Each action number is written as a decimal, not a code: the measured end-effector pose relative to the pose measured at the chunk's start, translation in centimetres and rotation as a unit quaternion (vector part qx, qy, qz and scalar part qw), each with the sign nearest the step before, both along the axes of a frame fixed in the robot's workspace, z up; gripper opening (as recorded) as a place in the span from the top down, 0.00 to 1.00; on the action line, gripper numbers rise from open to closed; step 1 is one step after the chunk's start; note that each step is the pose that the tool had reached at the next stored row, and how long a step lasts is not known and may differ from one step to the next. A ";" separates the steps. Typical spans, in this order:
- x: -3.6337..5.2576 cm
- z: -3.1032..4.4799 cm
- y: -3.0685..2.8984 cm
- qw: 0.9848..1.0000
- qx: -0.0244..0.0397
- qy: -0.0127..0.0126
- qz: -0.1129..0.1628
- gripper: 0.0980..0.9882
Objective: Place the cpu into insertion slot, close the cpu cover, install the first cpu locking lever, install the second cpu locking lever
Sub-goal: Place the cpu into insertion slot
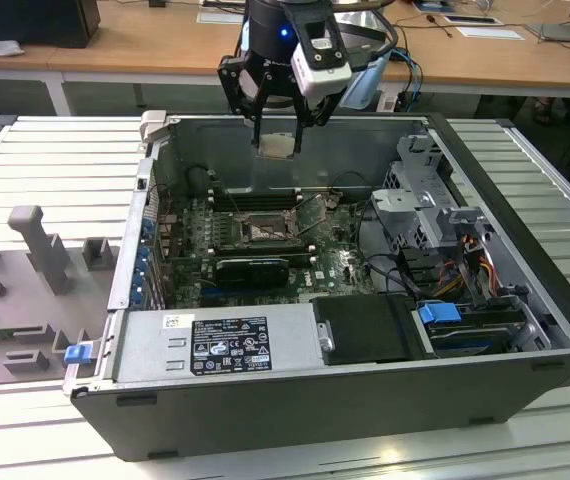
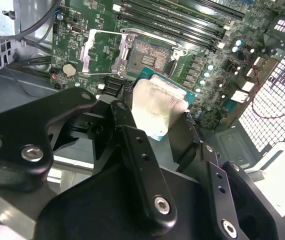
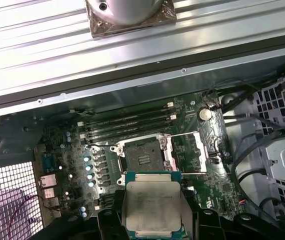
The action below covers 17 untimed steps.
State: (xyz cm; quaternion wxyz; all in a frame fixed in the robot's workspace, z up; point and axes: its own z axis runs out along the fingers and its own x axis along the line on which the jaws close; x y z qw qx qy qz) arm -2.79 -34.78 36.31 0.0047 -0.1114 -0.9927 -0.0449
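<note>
Silver-grey and flat, the cpu (image 3: 152,205) sits pinched between the black fingers (image 2: 127,130) of the gripper (image 1: 278,148) — held in the air over the far side of the open computer case (image 1: 365,390), well above the green circuit board (image 3: 62,150); the insertion slot (image 3: 143,159) lies bare beneath, apart from the chip; the cpu cover (image 3: 190,152) is swung open — lying just beside the slot.
</note>
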 end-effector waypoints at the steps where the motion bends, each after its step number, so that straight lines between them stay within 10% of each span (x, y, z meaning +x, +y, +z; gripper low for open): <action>1: 0.00 0.00 0.00 1.000 0.000 0.000 -0.003 0.52; 17: 0.00 -0.02 0.00 0.999 0.000 0.000 -0.049 0.52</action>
